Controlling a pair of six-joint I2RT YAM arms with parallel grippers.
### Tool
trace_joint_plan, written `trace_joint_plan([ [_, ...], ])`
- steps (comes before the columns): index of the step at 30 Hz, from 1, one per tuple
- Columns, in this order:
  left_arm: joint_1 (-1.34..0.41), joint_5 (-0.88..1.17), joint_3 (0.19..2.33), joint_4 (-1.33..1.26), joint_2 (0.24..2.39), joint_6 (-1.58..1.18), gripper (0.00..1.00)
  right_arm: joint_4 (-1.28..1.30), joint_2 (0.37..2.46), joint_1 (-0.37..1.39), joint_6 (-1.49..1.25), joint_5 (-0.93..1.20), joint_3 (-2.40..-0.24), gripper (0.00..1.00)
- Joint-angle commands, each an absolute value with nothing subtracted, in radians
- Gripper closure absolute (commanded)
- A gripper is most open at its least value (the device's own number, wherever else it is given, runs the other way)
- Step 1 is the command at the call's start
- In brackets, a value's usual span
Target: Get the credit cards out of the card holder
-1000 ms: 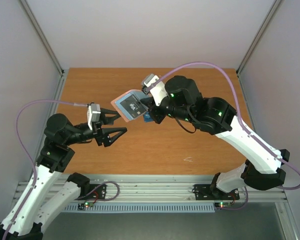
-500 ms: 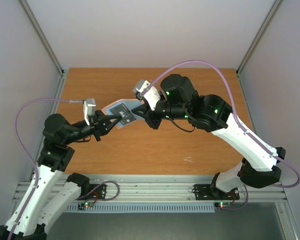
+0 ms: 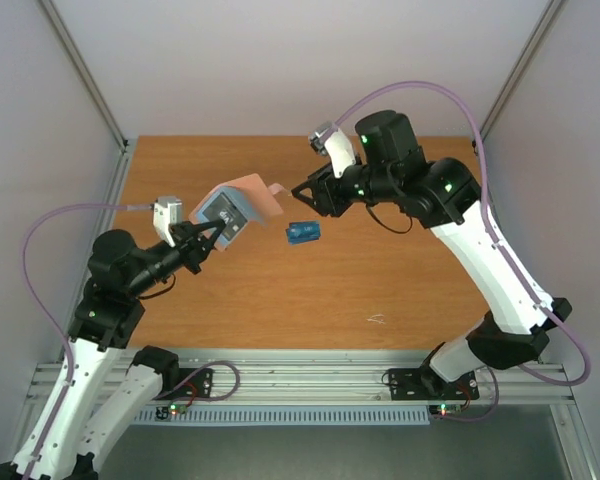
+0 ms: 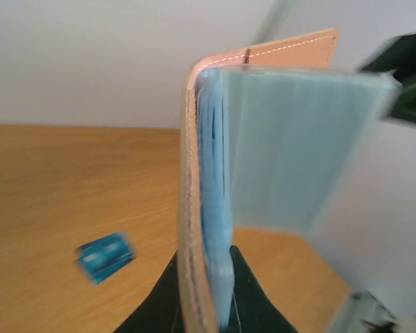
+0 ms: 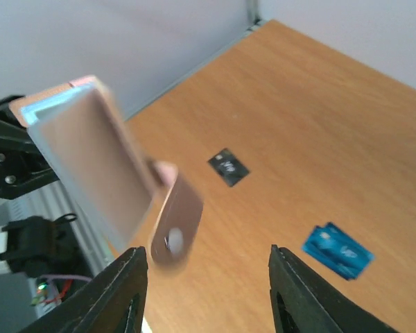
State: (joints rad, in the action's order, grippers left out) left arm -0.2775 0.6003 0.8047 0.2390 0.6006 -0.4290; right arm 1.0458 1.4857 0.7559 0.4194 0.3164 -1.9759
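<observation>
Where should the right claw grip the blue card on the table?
Blue card lies flat on the table, clear of the holder. Probably come straight down with the right claw, pinching across its long edges; flat, it offers nothing from the side.

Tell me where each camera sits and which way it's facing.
Top external: above and behind the bases, looking down at the table; both arms show, left hand gripping the card holder.
Left wrist: on the left arm, facing the card holder edge-on; its fingers show below.
Right wrist: on the right arm, looking down at the table; the open right hand frames the bottom.
Shared: both wrist views catch the card holder and blue card.
</observation>
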Motion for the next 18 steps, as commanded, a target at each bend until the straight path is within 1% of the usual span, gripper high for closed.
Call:
trace_joint_plan([
  [1, -0.267, 0.226, 0.838, 0.457, 0.604, -0.309, 1.0, 1.267, 1.549, 0.75, 0.411, 0.171, -2.187, 0.54],
  [3, -0.268, 0.198, 0.843, 0.475, 0.606, -0.279, 1.0, 1.311, 1.581, 0.782, 0.434, 0.185, -2.249, 0.63],
  [4, -0.267, 0.212, 0.845, 0.471, 0.609, -0.27, 1.0, 1.31, 1.586, 0.824, 0.47, 0.232, -2.257, 0.65],
  [5, -0.267, 0.241, 0.846, 0.46, 0.609, -0.266, 1.0, 1.3, 1.59, 0.876, 0.521, 0.305, -2.247, 0.65],
  [8, -0.268, 0.303, 0.859, 0.435, 0.621, -0.264, 1.0, 1.218, 1.608, 1.005, 0.617, 0.619, -2.191, 0.67],
  [10, -0.268, 0.295, 0.874, 0.442, 0.628, -0.254, 1.0, 1.095, 1.634, 1.023, 0.55, 0.785, -2.148, 0.7],
  [11, -0.268, 0.291, 0.878, 0.447, 0.631, -0.235, 1.0, 1.019, 1.648, 1.023, 0.496, 0.822, -2.126, 0.71],
  [16, -0.268, 0.317, 0.886, 0.454, 0.623, -0.202, 1.0, 0.816, 1.71, 1.023, 0.353, 0.655, -2.086, 0.74],
  [18, -0.266, 0.292, 0.884, 0.463, 0.624, -0.21, 1.0, 0.798, 1.741, 1.025, 0.331, 0.595, -2.089, 0.76],
])
